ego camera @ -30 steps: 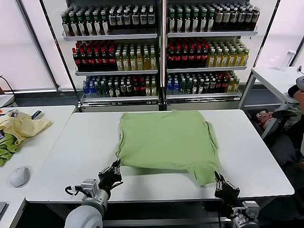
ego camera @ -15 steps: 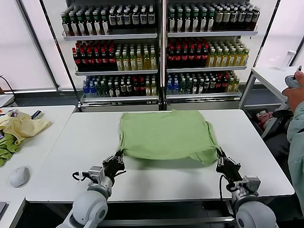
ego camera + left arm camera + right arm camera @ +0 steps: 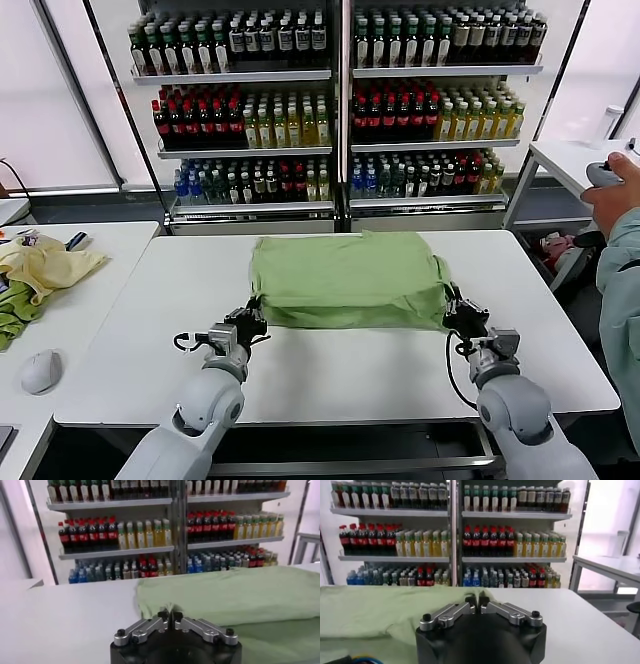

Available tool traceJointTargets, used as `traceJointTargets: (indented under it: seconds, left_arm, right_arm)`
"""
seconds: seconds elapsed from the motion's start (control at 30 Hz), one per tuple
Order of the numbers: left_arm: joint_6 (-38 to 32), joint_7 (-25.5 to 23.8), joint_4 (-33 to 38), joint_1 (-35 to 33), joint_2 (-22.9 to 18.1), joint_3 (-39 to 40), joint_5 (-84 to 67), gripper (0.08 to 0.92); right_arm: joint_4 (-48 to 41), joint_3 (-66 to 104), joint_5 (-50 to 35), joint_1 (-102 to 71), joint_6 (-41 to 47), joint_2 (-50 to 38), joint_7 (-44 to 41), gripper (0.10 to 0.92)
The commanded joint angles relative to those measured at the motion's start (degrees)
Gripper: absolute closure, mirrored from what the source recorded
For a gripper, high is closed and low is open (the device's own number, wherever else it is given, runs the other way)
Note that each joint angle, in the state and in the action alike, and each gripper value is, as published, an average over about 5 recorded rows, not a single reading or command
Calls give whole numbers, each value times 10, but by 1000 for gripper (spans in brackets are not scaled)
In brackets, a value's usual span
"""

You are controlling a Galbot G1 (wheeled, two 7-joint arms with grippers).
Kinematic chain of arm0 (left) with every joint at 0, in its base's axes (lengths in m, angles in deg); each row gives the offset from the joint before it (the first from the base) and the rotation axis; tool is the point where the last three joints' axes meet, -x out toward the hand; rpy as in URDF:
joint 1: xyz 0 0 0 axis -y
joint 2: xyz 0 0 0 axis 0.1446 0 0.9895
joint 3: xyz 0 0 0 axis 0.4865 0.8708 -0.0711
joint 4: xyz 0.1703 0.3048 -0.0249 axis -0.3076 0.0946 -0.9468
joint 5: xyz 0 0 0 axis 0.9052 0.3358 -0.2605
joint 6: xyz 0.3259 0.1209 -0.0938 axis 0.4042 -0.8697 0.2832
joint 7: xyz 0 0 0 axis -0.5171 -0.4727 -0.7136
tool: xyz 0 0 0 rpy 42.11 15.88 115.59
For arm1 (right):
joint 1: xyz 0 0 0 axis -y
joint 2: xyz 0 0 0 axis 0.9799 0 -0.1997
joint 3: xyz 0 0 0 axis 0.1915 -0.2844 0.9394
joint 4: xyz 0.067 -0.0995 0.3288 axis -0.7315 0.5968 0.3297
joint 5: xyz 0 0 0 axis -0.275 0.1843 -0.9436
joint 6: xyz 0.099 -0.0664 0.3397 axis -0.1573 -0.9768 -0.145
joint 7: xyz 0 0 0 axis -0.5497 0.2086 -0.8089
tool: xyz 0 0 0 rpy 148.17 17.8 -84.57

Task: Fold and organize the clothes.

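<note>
Lying across the middle of the white desk point(image 3: 130, 330), toward its far edge, the green polo shirt point(image 3: 345, 280) is doubled over on itself with its fold line facing the near edge. The left gripper point(image 3: 250, 318) has its fingers closed on the shirt's near-left corner, and the right gripper point(image 3: 455, 308) has its fingers closed on the near-right corner. Both wrist views show cloth pinched between shut fingers. On a neighbouring desk to the left sit a pale yellow garment point(image 3: 45, 265) and a mouse point(image 3: 41, 371).
</note>
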State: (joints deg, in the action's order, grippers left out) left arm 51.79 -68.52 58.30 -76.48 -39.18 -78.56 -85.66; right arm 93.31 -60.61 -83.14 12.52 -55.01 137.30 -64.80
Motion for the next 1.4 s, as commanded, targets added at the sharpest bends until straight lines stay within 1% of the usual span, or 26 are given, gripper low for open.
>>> traceJointTargets:
  seconds: [0.03,0.2,0.3,0.63,0.77,0.97,1.0,1.07,1.2,1.27,1.33,1.4]
  left_arm:
    - [1,2,-62,38,-9,15,27,891]
    - [3,3,-71,43,-17,16,39,875]
    - [4,5,-70,40,-18,16,44,817]
    - [6,12,-29,-1,-18,-4,45,535]
    - [5,11,-28,-10,-17,-6,44,414]
    - [8,10,-53,0,-21,-1,35,245]
    - [9,11,-59,4,-23,0,33,222]
    - [9,12,-66,10,-26,0,31,192]
    - [8,16,-69,16,-33,3,32,178]
    - [10,18,-73,19,-36,5,34,198]
    - [13,20,-78,22,-38,6,36,236]
    - [18,21,-81,24,-38,7,36,293]
  right_arm:
    - [-50,-23,25,43,1,2,-2,899]
    - [-62,-28,43,46,9,12,-7,895]
    - [-63,-29,53,43,20,15,-12,848]
    - [-17,9,37,-5,20,3,-35,559]
    - [3,32,37,-26,23,-5,-42,455]
    - [-29,48,50,-27,55,-5,-30,291]
    - [-36,46,51,-26,61,-4,-29,262]
    - [-49,38,50,-22,71,-1,-25,228]
    - [-66,20,45,-8,82,5,-20,204]
    - [-74,10,40,2,85,7,-17,209]
    - [-81,0,36,10,90,8,-12,237]
    - [-88,-6,32,17,96,9,-7,292]
